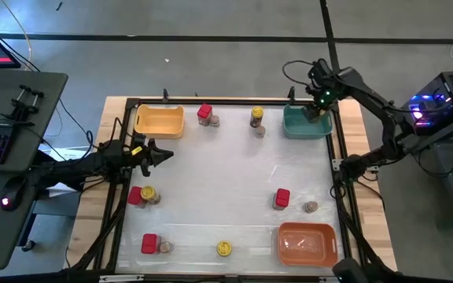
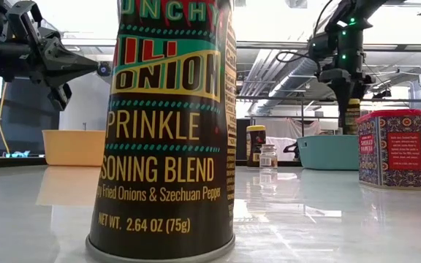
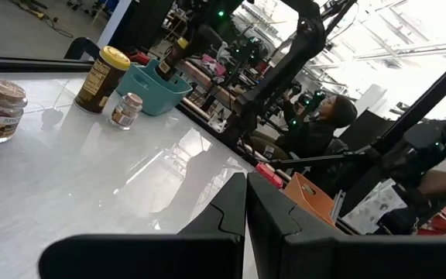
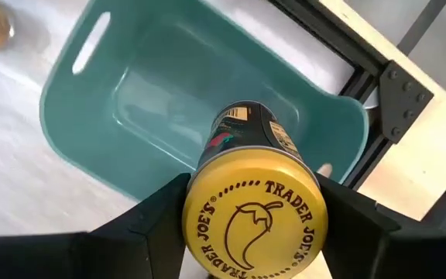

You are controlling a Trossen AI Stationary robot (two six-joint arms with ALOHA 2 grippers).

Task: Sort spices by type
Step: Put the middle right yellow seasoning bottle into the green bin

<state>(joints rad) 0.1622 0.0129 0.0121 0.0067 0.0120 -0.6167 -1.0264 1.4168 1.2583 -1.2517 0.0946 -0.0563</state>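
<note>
My right gripper (image 1: 314, 112) hangs over the teal tray (image 1: 305, 126) at the table's far right and is shut on a yellow-lidded jar (image 4: 254, 221). My left gripper (image 1: 162, 155) floats shut near the left edge, above the table, below the yellow tray (image 1: 160, 120), touching nothing. Other spices stand on their bases: red boxes (image 1: 204, 112) (image 1: 281, 198) (image 1: 149, 244) (image 1: 135, 195), yellow-lidded jars (image 1: 257, 116) (image 1: 223, 249) (image 1: 149, 194), and small grey-brown jars (image 1: 311, 207) (image 1: 259, 131). One jar (image 2: 167, 131) fills the low view's foreground. My right gripper pinches the jar between its two fingers (image 4: 149, 221) at the top, by the yellow lid's rim (image 4: 196, 209). The fingers come from above, pointing down. The jar hangs upright over the teal tray (image 4: 153, 101), its lower end (image 2: 351, 120) behind the tray's rim; whether it touches the floor is hidden.
An orange tray (image 1: 307, 244) sits at the near right corner. A dark frame rail (image 1: 211, 101) runs around the table. The middle of the white table top (image 1: 219, 173) is bare. A person (image 3: 324, 124) sits beyond the table in the left wrist view.
</note>
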